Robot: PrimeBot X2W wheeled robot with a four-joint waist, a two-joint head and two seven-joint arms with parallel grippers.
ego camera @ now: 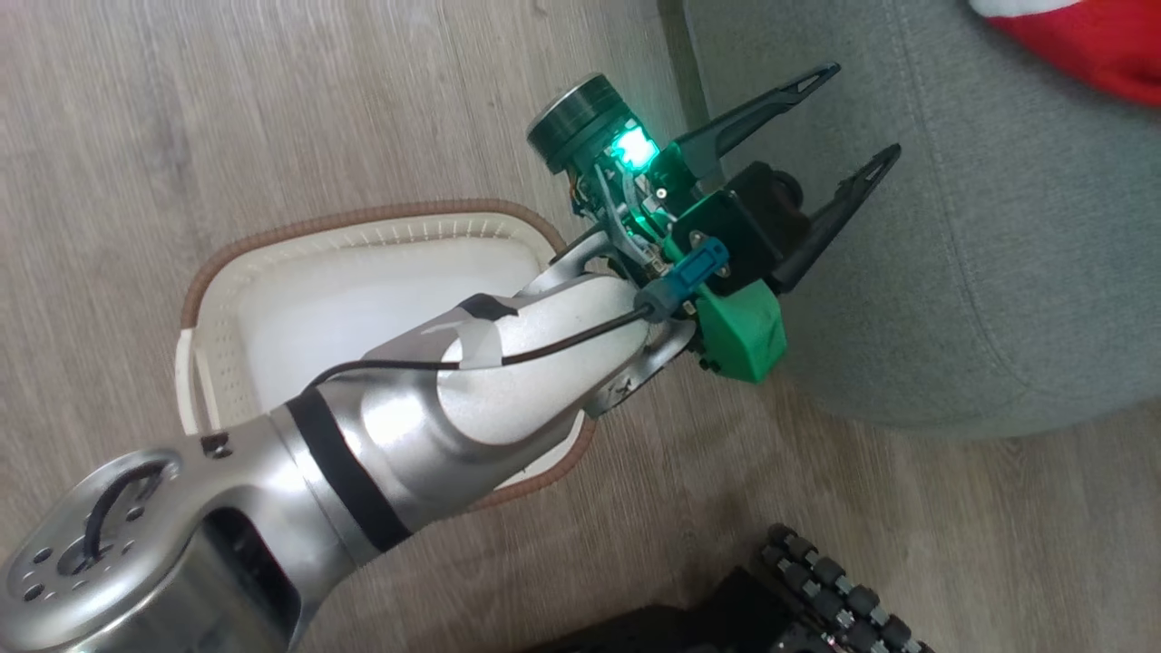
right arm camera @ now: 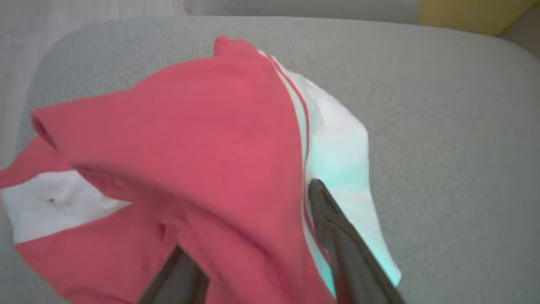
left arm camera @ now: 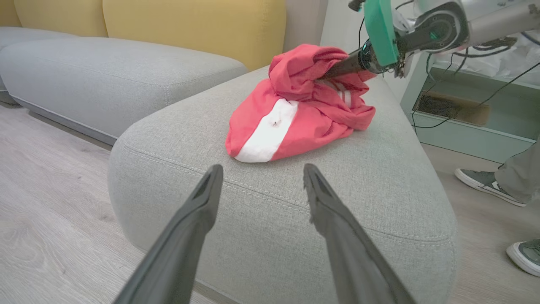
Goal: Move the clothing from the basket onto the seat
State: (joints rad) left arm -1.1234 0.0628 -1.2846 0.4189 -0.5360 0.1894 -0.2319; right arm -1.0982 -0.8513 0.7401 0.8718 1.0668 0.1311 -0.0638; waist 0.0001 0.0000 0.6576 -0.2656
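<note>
Clothing (left arm camera: 295, 122), red, looks soft and light, heaped on grey seat (left arm camera: 261, 202); likely best pinched at a fold. Left gripper (left arm camera: 261, 181) wide; right gripper (right arm camera: 247, 215) parted amid fabric.

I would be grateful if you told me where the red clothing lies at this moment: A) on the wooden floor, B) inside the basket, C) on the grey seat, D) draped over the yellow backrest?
C: the clothing lies bunched on top of the seat, while the basket on the floor shows a bare bottom.
</note>
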